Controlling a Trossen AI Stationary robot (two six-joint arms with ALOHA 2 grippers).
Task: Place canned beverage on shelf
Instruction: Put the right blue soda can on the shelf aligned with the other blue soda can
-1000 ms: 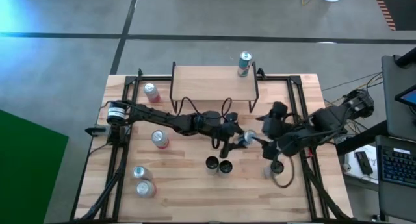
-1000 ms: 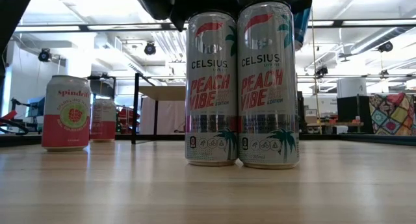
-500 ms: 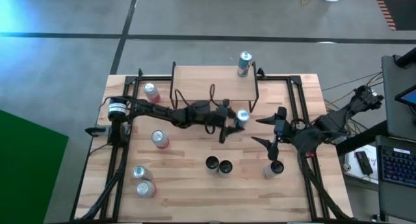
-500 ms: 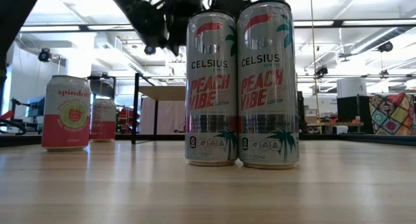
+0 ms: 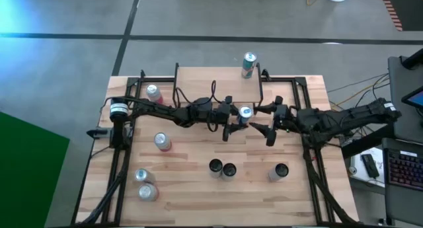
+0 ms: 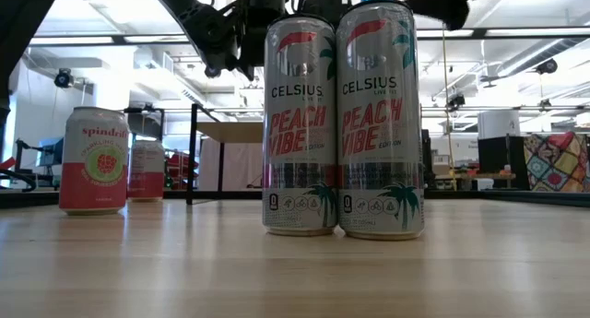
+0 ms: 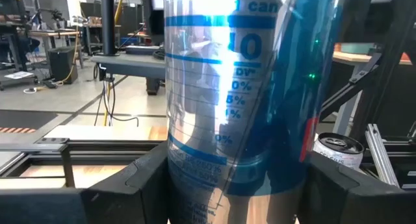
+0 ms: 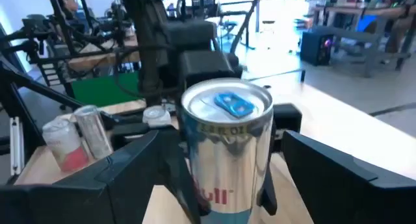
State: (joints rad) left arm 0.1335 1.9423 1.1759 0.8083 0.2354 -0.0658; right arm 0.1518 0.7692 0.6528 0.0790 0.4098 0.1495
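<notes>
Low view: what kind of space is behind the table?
Likely an open-plan robotics lab or workshop: exposed ceiling with ducting, workbenches with monitors, and the left gripper holding a can over the test table.

A: Where's the shelf (image 5: 215,82)?
B: At the table's (image 5: 198,195) far edge, middle, with one can (image 5: 248,64) standing on its right end.

A: And the can being carried (image 5: 246,114)?
B: Just in front of the shelf's right half, upright in the left hand (image 5: 234,125). The right hand (image 5: 266,122) is just to its right, fingers apart and facing it.

A: What else is on the table?
B: Two Celsius cans (image 5: 223,168) touching side by side at centre front, a lone can (image 5: 279,170) to their right, two cans (image 5: 143,184) at front left, one Spindrift can (image 5: 162,141) left of centre, another (image 5: 153,93) beside the shelf's left end.
</notes>
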